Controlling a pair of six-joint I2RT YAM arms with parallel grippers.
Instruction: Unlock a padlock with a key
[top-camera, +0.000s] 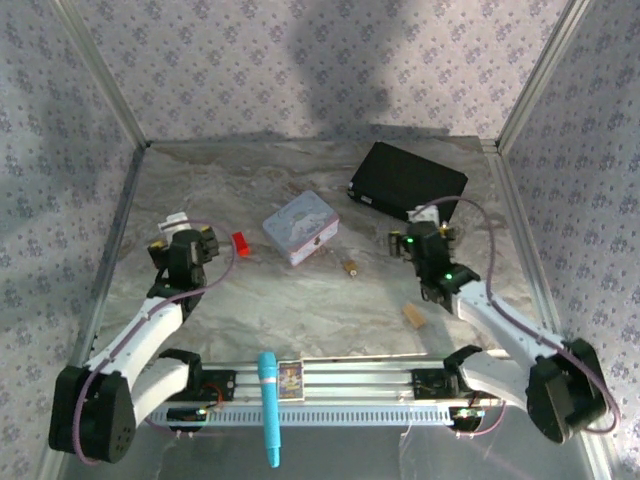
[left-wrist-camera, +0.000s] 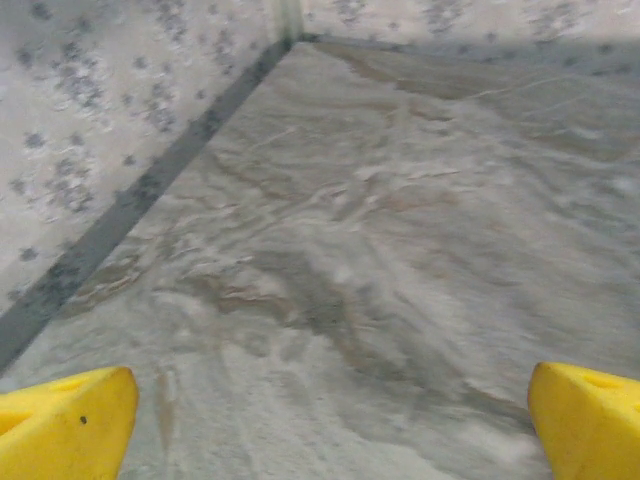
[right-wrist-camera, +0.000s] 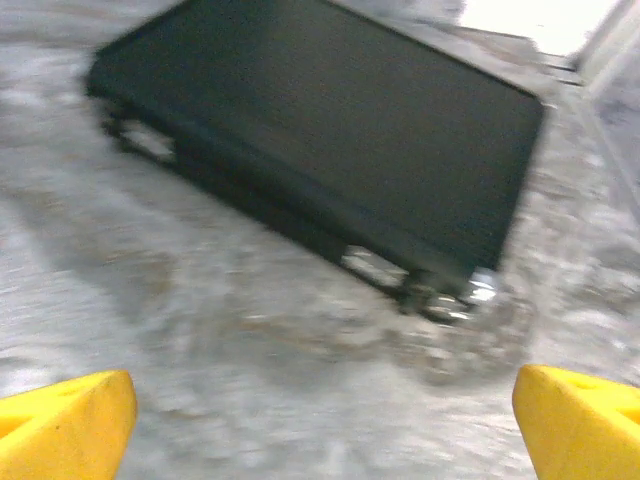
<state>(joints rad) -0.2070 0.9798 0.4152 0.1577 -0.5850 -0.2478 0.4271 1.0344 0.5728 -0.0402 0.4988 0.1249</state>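
The padlock (top-camera: 350, 267) is a tiny brass speck on the marbled table (top-camera: 300, 300), just right of the pale blue tin (top-camera: 300, 227). My left gripper (top-camera: 186, 236) hovers at the left side, far from the lock. It is open in the left wrist view (left-wrist-camera: 335, 420), with bare table between the yellow fingertips (left-wrist-camera: 65, 425). A small whitish piece (top-camera: 175, 217) on it is part of the gripper, not the key. My right gripper (top-camera: 425, 238) is right of the lock and open (right-wrist-camera: 325, 420), facing the black case (right-wrist-camera: 330, 150).
The black case (top-camera: 408, 181) sits at the back right. A small red piece (top-camera: 241, 244) lies left of the tin, and a tan block (top-camera: 412, 316) lies near the right arm. A blue cylinder (top-camera: 269, 405) rests on the front rail. Patterned walls close in the sides.
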